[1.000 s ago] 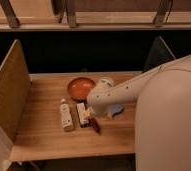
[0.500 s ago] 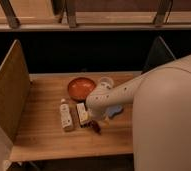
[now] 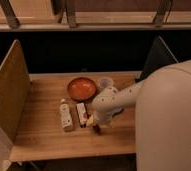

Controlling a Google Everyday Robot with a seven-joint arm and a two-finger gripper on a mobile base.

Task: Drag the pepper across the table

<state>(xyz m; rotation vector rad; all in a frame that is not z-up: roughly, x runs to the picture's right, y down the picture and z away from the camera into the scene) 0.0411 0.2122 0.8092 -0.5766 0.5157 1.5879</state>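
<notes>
The pepper (image 3: 97, 129) shows as a small dark red sliver on the light wooden table (image 3: 44, 135), just right of the flat packet, and it is mostly covered from above. My gripper (image 3: 95, 124) hangs straight over it at the end of the white arm (image 3: 114, 100), which reaches in from the right. The jaws stand open around the pepper's spot. Whether the fingers touch the pepper I cannot tell.
A red-and-white packet (image 3: 81, 114) and a white bottle (image 3: 65, 116) lie left of the gripper. An orange-red bowl (image 3: 82, 89) and a clear cup (image 3: 105, 82) stand behind. Upright panels (image 3: 9, 95) flank the table. My white body (image 3: 169, 125) fills the right.
The arm's end has sunk a little toward the front edge, over the pepper. The other things lie where they were.
</notes>
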